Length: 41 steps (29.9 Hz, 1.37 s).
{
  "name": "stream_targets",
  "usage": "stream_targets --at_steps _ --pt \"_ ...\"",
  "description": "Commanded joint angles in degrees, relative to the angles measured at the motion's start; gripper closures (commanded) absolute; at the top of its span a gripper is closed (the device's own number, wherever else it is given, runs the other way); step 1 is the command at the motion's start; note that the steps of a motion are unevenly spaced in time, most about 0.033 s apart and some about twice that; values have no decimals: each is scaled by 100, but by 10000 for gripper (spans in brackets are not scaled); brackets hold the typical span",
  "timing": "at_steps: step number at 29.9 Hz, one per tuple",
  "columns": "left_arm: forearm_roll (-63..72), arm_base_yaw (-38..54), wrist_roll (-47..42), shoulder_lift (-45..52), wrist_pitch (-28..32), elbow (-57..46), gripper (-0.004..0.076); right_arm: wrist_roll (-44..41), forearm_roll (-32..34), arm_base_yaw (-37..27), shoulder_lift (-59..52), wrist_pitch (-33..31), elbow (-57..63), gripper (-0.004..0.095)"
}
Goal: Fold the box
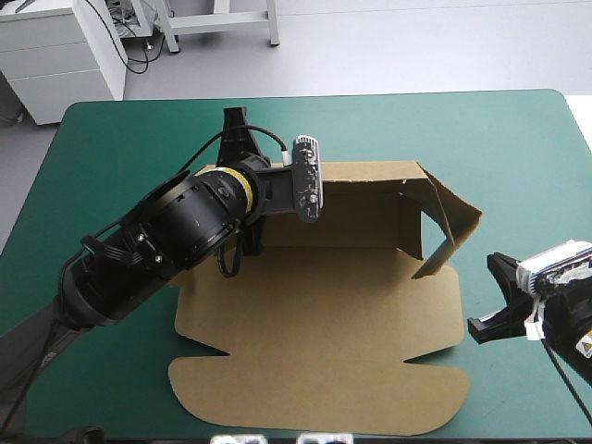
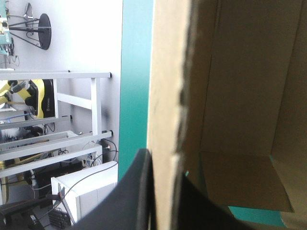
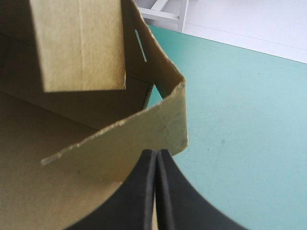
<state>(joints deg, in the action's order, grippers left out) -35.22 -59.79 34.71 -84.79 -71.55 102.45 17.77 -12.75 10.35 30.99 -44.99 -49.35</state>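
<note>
Currently the box [image 1: 314,314] sits mid-table [image 1: 139,139], with its far and right walls raised and its lid flat toward the near edge. Left gripper [image 2: 163,165] is closed on the far wall's left end, with the board pinched between its fingers. Right gripper [image 3: 156,153] is fully closed with nothing held, just beside the raised right wall, toward the table's right edge.
</note>
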Motion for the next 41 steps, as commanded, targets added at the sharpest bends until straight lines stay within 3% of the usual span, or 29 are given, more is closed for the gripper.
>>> stream_targets --at_steps 1,7,29,41 --pt "-210 -243 -176 250 -212 203 724 6 -15 3 34 459 -127 927" --pt "-149 -307 -596 261 -212 203 724 6 26 3 34 473 -127 927" --pt "-245 -278 -550 41 -221 163 724 -7 24 3 34 483 -127 927" --pt "-672 -278 -1001 -141 -197 -1075 725 -97 24 3 34 483 -127 927"
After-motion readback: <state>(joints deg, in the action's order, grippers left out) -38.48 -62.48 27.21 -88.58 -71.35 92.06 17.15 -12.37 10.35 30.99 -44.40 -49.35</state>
